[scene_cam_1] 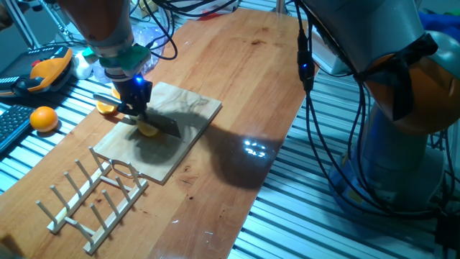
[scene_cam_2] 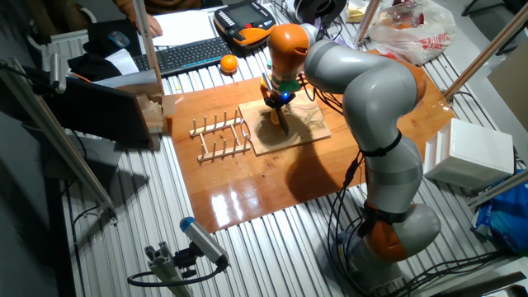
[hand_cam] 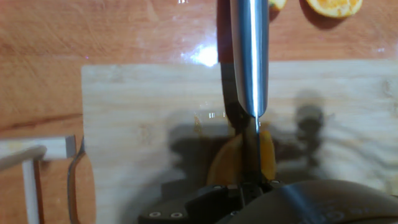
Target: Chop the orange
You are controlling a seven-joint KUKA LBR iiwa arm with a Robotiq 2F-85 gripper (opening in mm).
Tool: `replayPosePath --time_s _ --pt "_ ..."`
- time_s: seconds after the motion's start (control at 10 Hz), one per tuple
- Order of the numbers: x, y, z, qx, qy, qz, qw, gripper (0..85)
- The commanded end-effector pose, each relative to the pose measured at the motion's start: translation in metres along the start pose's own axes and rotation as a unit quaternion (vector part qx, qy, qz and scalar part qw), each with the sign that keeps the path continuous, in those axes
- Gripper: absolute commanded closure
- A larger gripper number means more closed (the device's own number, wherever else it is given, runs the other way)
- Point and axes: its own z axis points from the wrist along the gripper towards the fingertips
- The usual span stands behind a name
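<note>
Slatted metal benching carries the long wooden table (scene_cam_1: 237, 108) I am working over, with cables trailing along its far edge. My gripper (scene_cam_1: 135, 101) hangs low over the pale cutting board (scene_cam_1: 188, 122), its fingers pinched together on the blade of a knife (scene_cam_1: 159, 124), which lies across the board's middle. From the hand view the blade (hand_cam: 249, 56) runs straight away from me, edge down, and the orange (hand_cam: 231, 163) sits directly under it on the board, flesh showing on both sides of the steel; I cannot tell whether the edge has gone through. Just off the board's far side, on the table, lie two more orange wedges (scene_cam_1: 106, 106), apart from the one under the knife. Near the board's other end stands a wooden peg rack (scene_cam_1: 92, 196). Well off the table, on the slats, a whole round orange (scene_cam_1: 43, 118) rests beside a keyboard (scene_cam_2: 183, 54) and a teach pendant (scene_cam_2: 244, 20).
</note>
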Motion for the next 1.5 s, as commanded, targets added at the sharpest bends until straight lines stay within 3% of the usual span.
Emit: replayPosePath --time_s 0.0,0.4,0.7,0.9,1.0,1.1,1.4 --pt "0.000 -0.001 -0.010 -0.002 -0.001 0.001 1.0000 85.0" --pt "0.010 0.015 -0.048 -0.026 0.014 0.026 0.9992 85.0" --pt "0.025 0.041 -0.074 -0.025 0.014 0.058 0.9979 85.0" --pt "0.035 0.056 -0.083 -0.035 0.021 0.074 0.9964 85.0" --pt "0.041 0.061 -0.081 -0.050 0.026 0.072 0.9958 85.0" --pt "0.044 0.064 -0.080 -0.050 0.024 0.074 0.9957 85.0" --pt "0.043 0.053 -0.083 -0.020 0.030 0.054 0.9979 85.0"
